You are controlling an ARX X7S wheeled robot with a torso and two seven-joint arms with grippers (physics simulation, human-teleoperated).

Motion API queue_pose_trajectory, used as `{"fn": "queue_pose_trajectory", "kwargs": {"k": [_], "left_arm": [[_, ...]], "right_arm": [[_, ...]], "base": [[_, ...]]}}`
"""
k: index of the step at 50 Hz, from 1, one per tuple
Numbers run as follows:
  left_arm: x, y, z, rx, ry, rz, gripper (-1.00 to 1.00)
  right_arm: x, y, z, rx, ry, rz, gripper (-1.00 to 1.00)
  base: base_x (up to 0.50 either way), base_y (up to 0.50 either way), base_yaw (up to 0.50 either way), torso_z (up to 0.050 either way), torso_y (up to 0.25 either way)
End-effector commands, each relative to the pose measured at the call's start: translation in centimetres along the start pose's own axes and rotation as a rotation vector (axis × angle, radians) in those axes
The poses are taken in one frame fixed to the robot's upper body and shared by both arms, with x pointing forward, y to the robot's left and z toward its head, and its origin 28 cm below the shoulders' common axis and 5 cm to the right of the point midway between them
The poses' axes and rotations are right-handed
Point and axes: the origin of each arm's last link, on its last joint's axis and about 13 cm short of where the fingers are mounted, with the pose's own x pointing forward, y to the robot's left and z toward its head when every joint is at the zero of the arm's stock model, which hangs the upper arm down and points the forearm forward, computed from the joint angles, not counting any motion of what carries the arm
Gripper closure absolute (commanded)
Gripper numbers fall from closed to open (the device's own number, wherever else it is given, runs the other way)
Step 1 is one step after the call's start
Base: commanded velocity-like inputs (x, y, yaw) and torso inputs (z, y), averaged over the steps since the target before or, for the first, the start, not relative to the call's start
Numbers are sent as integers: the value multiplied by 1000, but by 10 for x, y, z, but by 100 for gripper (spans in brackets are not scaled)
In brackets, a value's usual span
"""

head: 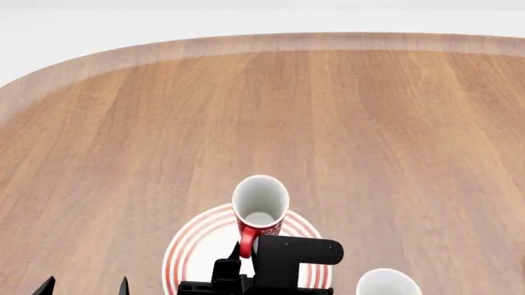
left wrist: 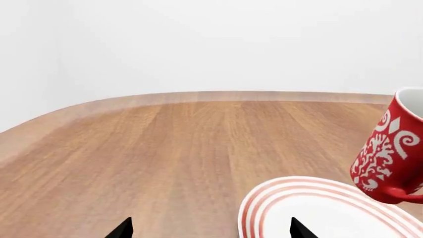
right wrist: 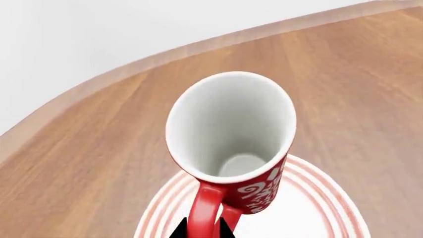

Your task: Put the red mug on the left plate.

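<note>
The red mug [head: 259,212] with white floral pattern hangs tilted above the left plate [head: 190,252], held by its red handle. My right gripper [right wrist: 201,230] is shut on the handle, its black fingertips on either side of it; the mug [right wrist: 231,134] shows its white inside over the plate [right wrist: 317,213]. In the left wrist view the mug [left wrist: 390,153] floats over the plate's far rim [left wrist: 290,191]. My left gripper [left wrist: 211,230] is open and empty, just left of the plate, low near the table; its fingertips [head: 123,286] show at the head view's lower left.
A wooden table [head: 369,123] with a rounded raised edge stretches ahead. A white mug [head: 387,284] stands at the lower right, beside the plate. The second plate is out of view.
</note>
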Motion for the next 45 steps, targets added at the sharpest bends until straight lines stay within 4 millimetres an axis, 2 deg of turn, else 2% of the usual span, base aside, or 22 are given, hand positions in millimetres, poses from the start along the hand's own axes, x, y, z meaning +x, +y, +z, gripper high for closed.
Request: {"fn": "queue_pose_trajectory", "kwargs": {"k": [1,4,5,19,23,27,34,45], "left_arm": [[0,0,0,0,0,0,-100],[-1,0,0,0,0,0,-100],[1,0,0,0,0,0,-100],[1,0,0,0,0,0,-100],[1,0,-1,1,0,1,-100],[1,0,0,0,0,1,-100],[1,0,0,-1,0,0,-100],[1,0,0,-3,0,-1,-100]], "right_arm": [[0,0,2,3,-2,0,100],[-2,2,3,-19,-33,13,100],[-7,5,10,-21,-55,21,100],[-7,5,10,-21,-55,21,100],[10,-2,-2,-60,-72,-50,100],[25,-8,-16,-43,-7,-40,100],[34,-12,-25,-23,28,-32,100],[39,-10,-26,-5,56,1,100]], "base": [[0,0,0,0,0],[0,0,0,0,0],[0,0,0,0,0],[0,0,0,0,0],[0,0,0,0,0],[0,0,0,0,0],[0,0,0,0,1],[0,0,0,0,0]]}}
